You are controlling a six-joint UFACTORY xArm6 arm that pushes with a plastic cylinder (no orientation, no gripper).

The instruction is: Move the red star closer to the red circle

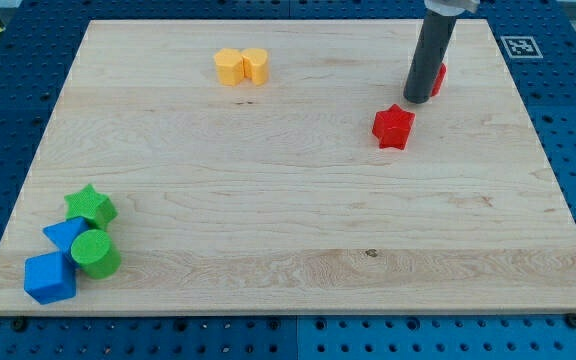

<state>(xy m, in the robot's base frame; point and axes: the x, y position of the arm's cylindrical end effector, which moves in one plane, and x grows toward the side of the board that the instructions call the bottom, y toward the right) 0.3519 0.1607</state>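
The red star point(393, 127) lies on the wooden board at the upper right. The red circle point(438, 77) sits just above and to the right of it, mostly hidden behind my rod, with only a red sliver showing. My tip point(417, 99) rests on the board between the two, just above the star and touching the circle's left side.
Two yellow blocks point(241, 66) sit side by side near the view's top centre. A green star point(91, 206), a blue triangle point(64, 235), a green cylinder point(95, 253) and a blue cube point(49, 277) cluster at the bottom left. The board's right edge point(548, 150) is near.
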